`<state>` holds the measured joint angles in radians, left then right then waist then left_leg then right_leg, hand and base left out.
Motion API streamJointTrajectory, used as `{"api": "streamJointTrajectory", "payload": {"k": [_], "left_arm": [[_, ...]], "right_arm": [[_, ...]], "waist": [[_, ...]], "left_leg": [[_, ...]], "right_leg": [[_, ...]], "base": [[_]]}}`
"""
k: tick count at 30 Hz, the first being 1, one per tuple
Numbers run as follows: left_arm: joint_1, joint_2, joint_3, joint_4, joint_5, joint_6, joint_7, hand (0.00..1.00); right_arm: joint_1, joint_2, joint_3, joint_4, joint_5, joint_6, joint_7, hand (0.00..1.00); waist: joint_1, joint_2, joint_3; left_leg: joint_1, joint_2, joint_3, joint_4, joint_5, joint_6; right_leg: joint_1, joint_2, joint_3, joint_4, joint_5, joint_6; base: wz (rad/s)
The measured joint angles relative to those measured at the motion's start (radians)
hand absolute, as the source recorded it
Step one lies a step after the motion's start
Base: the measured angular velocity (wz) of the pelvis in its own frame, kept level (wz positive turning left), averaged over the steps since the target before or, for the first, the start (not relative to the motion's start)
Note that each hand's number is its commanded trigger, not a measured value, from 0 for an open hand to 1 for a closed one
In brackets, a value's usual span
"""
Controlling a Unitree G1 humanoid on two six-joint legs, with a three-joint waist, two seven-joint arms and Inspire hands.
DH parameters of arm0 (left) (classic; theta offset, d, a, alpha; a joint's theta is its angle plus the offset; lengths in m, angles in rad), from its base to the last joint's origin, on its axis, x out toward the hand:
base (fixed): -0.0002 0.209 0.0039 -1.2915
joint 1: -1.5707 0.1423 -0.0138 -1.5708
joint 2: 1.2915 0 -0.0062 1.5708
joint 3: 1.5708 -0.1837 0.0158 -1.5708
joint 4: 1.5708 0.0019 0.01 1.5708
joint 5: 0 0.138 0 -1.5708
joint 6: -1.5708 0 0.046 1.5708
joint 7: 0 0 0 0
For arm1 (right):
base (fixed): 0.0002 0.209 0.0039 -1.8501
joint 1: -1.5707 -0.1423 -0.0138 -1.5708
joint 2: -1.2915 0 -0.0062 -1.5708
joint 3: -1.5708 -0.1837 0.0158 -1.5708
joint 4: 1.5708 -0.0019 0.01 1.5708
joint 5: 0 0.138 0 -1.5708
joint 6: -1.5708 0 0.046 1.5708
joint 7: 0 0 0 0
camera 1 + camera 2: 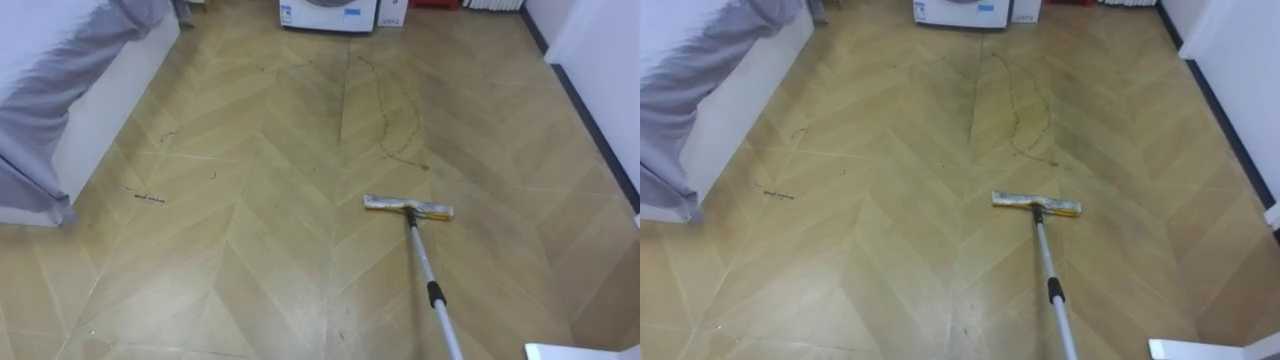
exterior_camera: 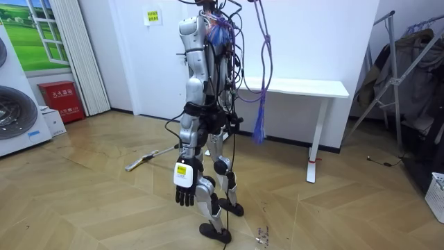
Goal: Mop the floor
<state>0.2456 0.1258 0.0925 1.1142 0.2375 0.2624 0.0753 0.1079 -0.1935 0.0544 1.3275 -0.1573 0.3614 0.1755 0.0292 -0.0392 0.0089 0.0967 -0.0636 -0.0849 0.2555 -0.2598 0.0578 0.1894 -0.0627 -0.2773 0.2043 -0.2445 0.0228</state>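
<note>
1. A bed point(image 1: 100, 110) with a grey sheet point(image 1: 60, 70) hanging over its edge borders the floor point(image 1: 280, 260) on the robot's left, well apart from the mop point(image 1: 408, 207).
2. A washing machine point(image 1: 328, 12) stands straight ahead at the far end of the open boards. In the room view a red box point(image 2: 61, 101) sits just beside it.
3. On the robot's right a white wall with a dark skirting point(image 1: 590, 120) runs along the floor's edge.
4. In the room view a white counter point(image 2: 298, 87) stands against the wall behind the robot. Farther to the room view's right are a clothes rack point(image 2: 402, 62) hung with garments and a white basket point(image 2: 437, 194).
5. A thin, dark, wavy trail point(image 1: 385, 110) marks the boards between the mop and the washing machine. A small dark scrap point(image 1: 148, 198) lies nearer the bed.
6. The mop's flat head rests on the floor ahead and a little to the robot's right. Its handle point(image 1: 432, 285) slants back to the lower right edge of the eye views.
7. The left hand point(image 2: 184, 189) hangs beside the thigh, its fingers point(image 2: 183, 201) loose and pointing down, holding nothing.
8. The floor is light wood laid in a herringbone pattern with a dull sheen. The robot stands upright in mid-room, facing the washing machine.
</note>
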Motion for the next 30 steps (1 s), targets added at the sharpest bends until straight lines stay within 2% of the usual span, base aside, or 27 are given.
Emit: {"api": "streamJointTrajectory", "payload": {"k": [7,9,15,18,22,25,26,28,30], "left_arm": [[-0.023,0.001,-0.001,0.0,0.019,0.0,0.0,0.0],[-0.028,0.002,-0.018,0.0,0.019,0.001,0.0,0.0],[-0.055,-0.001,-0.039,-0.004,0.042,-0.003,0.0,0.0],[-0.064,-0.002,-0.044,-0.004,0.057,-0.008,0.0,0.0],[-0.066,-0.008,-0.047,-0.006,0.072,-0.012,0.001,0.0],[-0.082,-0.018,-0.059,-0.003,0.069,-0.015,0.002,0.0],[-0.09,-0.02,-0.059,-0.002,0.069,-0.019,0.002,0.0],[-0.123,-0.024,-0.059,0.004,0.069,-0.028,0.003,0.0],[-0.137,-0.024,-0.058,0.005,0.068,-0.035,0.01,0.0]], "right_arm": [[-0.009,-0.002,0.003,0.002,0.023,-0.002,-0.009,1.0],[-0.01,-0.002,0.004,0.002,0.024,-0.003,-0.014,1.0],[-0.017,-0.007,0.004,0.003,0.03,-0.016,-0.022,1.0],[-0.022,-0.012,0.002,0.003,0.033,-0.032,-0.023,1.0],[-0.035,-0.013,0.001,0.005,0.047,-0.044,-0.036,1.0],[-0.042,-0.012,0.004,0.006,0.074,-0.059,-0.056,1.0],[-0.043,-0.012,0.004,0.006,0.075,-0.066,-0.061,1.0],[-0.044,-0.012,0.004,0.006,0.084,-0.08,-0.088,1.0],[-0.043,-0.016,0.009,0.006,0.104,-0.085,-0.109,1.0]], "waist": [[0.001,0.006,-0.0023],[0.002,0.017,-0.0072],[0.0,0.026,-0.0044],[-0.002,0.035,-0.0059],[-0.018,0.042,-0.0049],[-0.022,0.049,-0.0022],[-0.022,0.047,-0.0037],[-0.021,0.047,0.0054],[-0.019,0.054,0.0071]], "left_leg": [[-0.042,-0.001,-0.002,0.015,0.0,-0.001],[-0.057,0.0,-0.004,0.018,0.0,0.0],[-0.124,0.0,-0.004,0.038,0.001,-0.001],[-0.166,0.0,-0.003,0.049,0.001,0.0],[-0.233,0.0,-0.002,0.086,0.001,0.0],[-0.3,0.0,-0.002,0.131,0.001,0.0],[-0.317,-0.003,-0.001,0.148,0.001,0.0],[-0.393,-0.012,0.001,0.205,-0.002,0.003],[-0.469,-0.017,0.002,0.284,-0.028,0.002]], "right_leg": [[-0.038,0.0,-0.001,0.009,0.001,-0.001],[-0.055,-0.001,0.0,0.018,0.001,-0.001],[-0.121,-0.001,0.0,0.036,0.001,-0.003],[-0.162,-0.003,-0.001,0.045,0.002,-0.003],[-0.229,-0.007,-0.002,0.08,0.001,-0.003],[-0.304,-0.019,0.001,0.142,-0.013,-0.008],[-0.326,-0.025,0.001,0.167,-0.019,-0.008],[-0.418,-0.045,0.007,0.267,-0.047,-0.016],[-0.496,-0.053,0.031,0.35,-0.078,-0.019]], "base": [[0.01],[0.0],[0.0],[0.0],[0.04],[0.06],[0.11],[0.15],[0.04]]}}
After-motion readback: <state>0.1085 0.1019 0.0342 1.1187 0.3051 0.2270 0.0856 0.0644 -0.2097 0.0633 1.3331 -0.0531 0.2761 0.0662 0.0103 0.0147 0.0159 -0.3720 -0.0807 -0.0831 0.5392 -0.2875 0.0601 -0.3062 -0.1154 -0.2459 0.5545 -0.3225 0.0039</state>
